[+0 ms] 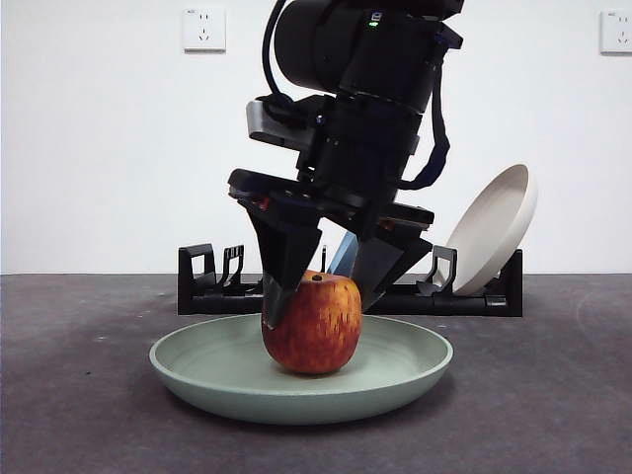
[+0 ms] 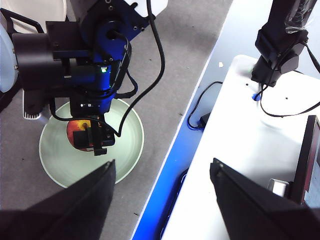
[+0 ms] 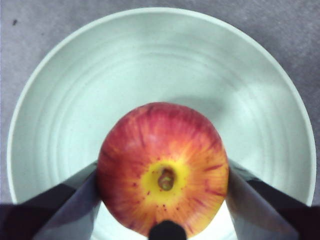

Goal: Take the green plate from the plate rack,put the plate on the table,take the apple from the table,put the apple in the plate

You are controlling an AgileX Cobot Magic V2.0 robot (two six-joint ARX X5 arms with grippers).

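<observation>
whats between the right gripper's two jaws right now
The apple sits between the jaws of the right gripper, resting in the green plate. The right wrist view and the front view both show it.

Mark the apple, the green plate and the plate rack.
apple (image 1: 314,326), front view, red side facing the camera.
green plate (image 1: 212,385), front view, outer wall below the rim.
plate rack (image 1: 202,294), front view, black base at one end.

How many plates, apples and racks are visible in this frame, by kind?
Plates: 3 (green plate on the table, beige plate and blue plate in the plate rack)
Apples: 1 (apple, in the green plate between the right end effector jaws)
Racks: 1
Total: 5
</observation>
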